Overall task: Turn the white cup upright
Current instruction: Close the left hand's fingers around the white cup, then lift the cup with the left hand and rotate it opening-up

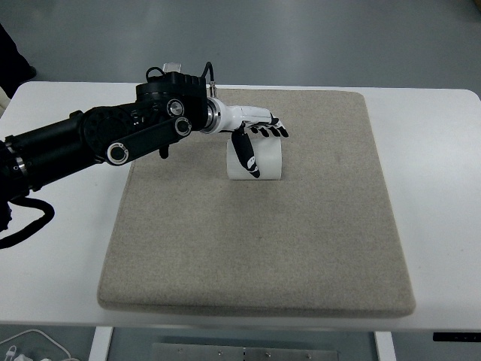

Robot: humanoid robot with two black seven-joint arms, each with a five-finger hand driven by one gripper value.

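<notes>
A white cup (264, 162) sits on the beige mat (301, 248), in the middle of its far part; I cannot tell which way its mouth faces. My left arm reaches in from the left edge, black up to the wrist. Its white left hand (257, 143) is on the cup. The thumb (245, 156) lies down the cup's near side, and the fingers (272, 131) curl over its far top edge. The hand hides the cup's top left part. No right arm shows.
The mat covers the middle of a white table (436, 150). A black cable (30, 226) loops at the left edge, and white cables (30, 347) hang below the front left corner. Something dark (11, 56) stands on the floor beyond the table's far left corner.
</notes>
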